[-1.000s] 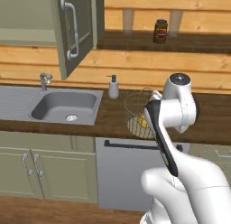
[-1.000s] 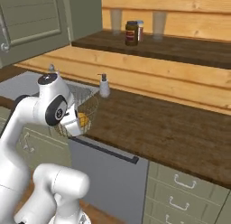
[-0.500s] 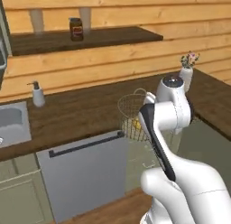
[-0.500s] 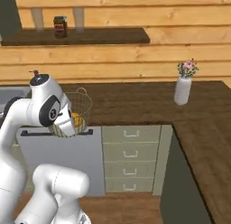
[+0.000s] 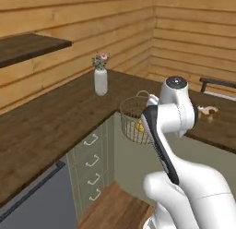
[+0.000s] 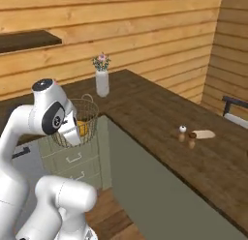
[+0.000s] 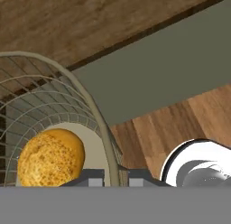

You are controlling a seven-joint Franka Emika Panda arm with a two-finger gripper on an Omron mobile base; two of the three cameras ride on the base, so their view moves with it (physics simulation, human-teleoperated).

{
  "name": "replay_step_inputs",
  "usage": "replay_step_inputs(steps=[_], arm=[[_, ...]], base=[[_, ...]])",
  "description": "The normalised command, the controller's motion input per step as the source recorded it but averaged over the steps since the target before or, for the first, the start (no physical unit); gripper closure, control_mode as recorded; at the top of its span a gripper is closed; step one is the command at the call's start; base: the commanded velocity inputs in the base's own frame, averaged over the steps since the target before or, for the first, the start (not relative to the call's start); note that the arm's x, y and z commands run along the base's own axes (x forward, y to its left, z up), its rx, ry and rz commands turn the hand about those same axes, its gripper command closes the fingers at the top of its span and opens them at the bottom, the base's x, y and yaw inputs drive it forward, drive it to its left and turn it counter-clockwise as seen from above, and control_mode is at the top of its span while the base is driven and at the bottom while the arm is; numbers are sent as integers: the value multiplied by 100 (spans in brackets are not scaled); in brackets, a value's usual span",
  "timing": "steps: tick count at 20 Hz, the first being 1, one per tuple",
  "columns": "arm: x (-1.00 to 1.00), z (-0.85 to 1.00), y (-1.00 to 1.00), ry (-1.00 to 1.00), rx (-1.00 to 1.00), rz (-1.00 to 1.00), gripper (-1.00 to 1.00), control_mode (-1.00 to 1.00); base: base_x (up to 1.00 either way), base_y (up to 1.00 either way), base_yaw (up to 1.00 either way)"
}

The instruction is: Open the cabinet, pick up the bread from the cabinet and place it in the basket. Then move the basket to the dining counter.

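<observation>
The whole picture has changed since a moment ago: the camera is riding along, so the sink and jar shelf are gone and a corner with a flower vase [image 5: 101, 80] is showing. The hand [image 7: 115, 175] is pinching the rim of the basket [image 5: 131, 117], one finger inside and one outside, and holding it up in the air beside the table [image 6: 160, 123]. The basket is sitting upright, opening up. The bread [image 7: 50, 156] is lying in its bottom. Far right, small things [image 6: 193, 134] are resting on the table.
</observation>
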Motion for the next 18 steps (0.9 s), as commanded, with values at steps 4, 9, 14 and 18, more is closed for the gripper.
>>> replay_step_inputs(steps=[4, 9, 14, 18], arm=[[0, 0, 0, 0, 0, 0, 100, 100], [0, 0, 0, 0, 0, 0, 100, 100], [0, 0, 0, 0, 0, 0, 100, 100], [0, 0, 0, 0, 0, 0, 100, 100]], base=[[-27, -35, -63], [-1, -20, -78], [0, -40, -78], [0, -40, -78]])
